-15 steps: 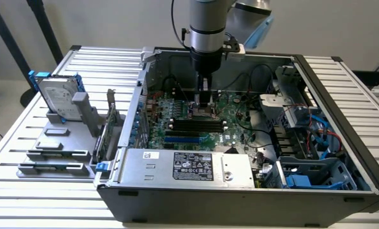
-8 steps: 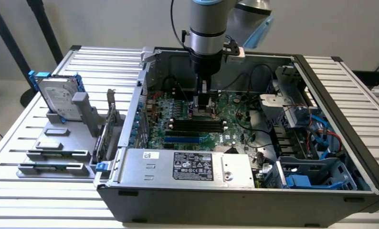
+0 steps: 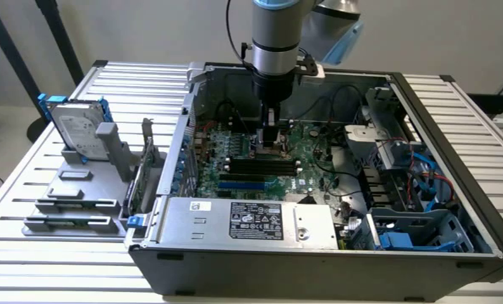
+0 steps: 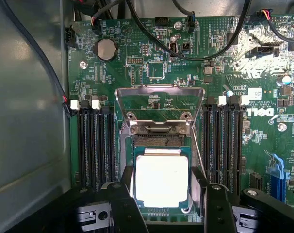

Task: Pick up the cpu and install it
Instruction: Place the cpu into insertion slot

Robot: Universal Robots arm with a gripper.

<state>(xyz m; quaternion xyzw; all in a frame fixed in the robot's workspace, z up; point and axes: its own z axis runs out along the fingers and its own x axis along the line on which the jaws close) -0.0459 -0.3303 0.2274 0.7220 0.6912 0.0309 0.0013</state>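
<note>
The cpu, a small square chip with a bright silver top and a green rim, sits between my gripper's two black fingers, whose pads press its two opposite edges. It hangs level right over the open socket on the green motherboard. The socket's metal load plate is swung up and back. In the exterior view my gripper reaches straight down into the open computer case, low over the board's middle.
Black memory slots flank the socket on both sides. Black cables cross the board beyond it. A power supply fills the case's near side. Outside the case stand a hard drive in a blue frame and grey holder blocks.
</note>
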